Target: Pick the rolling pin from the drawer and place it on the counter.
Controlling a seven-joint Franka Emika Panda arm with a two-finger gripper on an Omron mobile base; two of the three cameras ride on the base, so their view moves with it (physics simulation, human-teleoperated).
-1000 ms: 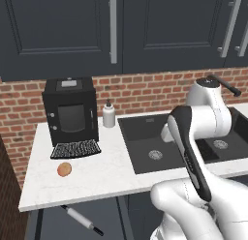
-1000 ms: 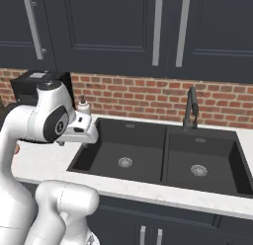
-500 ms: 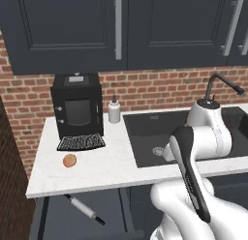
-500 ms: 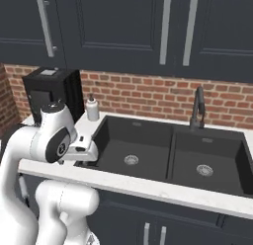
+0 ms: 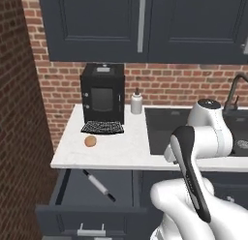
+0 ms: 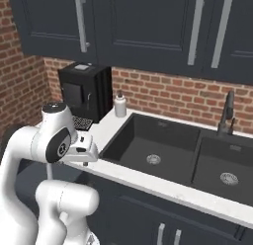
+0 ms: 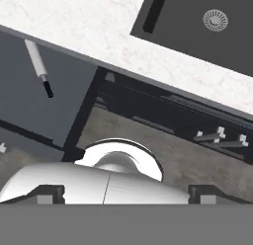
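The rolling pin [image 5: 99, 185] lies slantwise in the pulled-out drawer [image 5: 70, 193] under the counter's left end, its black handle toward the drawer front. In the hand view the rolling pin [image 7: 38, 65] shows at the upper left inside the drawer [image 7: 29, 105], just below the counter [image 7: 94, 26] edge. My gripper [image 7: 126, 193] hangs open in front of the counter edge, to the right of the drawer and well above it, with nothing between its fingertips [image 7: 49, 192]. The white counter [image 5: 121, 149] runs from the coffee machine to the sink.
A black coffee machine [image 5: 102, 95] stands at the counter's back left, a small orange-brown ball [image 5: 90, 141] in front of it and a white bottle [image 5: 136, 102] beside it. The dark sink [image 6: 153, 145] is to the right. A brick wall [image 5: 22, 113] closes the left side.
The whole scene has shifted right in both base views, so the base has turned left. The open drawer and rolling pin now sit fuller in the left base view. The arm has dropped lower.
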